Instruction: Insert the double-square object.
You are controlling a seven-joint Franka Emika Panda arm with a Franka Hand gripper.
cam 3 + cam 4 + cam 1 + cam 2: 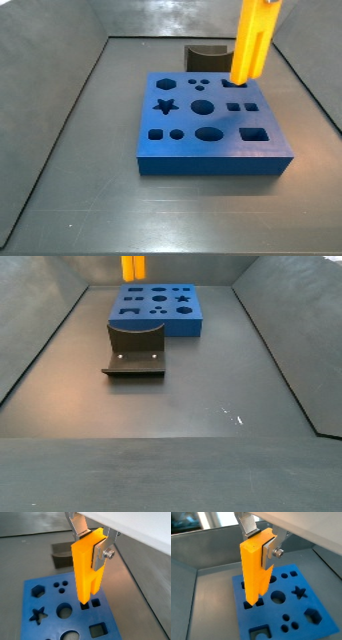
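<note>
- End effector (93, 543): closed on the upper end of the bar (87, 569); one silver finger (101, 552) lies flat against the bar's side face in both wrist views (268, 551).
- Bar: hangs straight down from the end effector, long axis upright, lower end toward the blue block (40, 619).
- Key relation: in both wrist views the bar's lower end sits over a pair of square holes (96, 603) near one edge of the block; both holes show, at most partly covered by the tip.
- Depth: the prongs have not entered the holes; a side view shows the bar (251, 42) ending well above the block's top face (214, 115).
- Judgement: the coming move appears to be a straight descent along the bar's long axis, with any sideways offset risking a jam at the hole rims.
- Surroundings: a dark grey curved piece (135, 359) rests on the counter (201, 406), apart from the bar.
</note>
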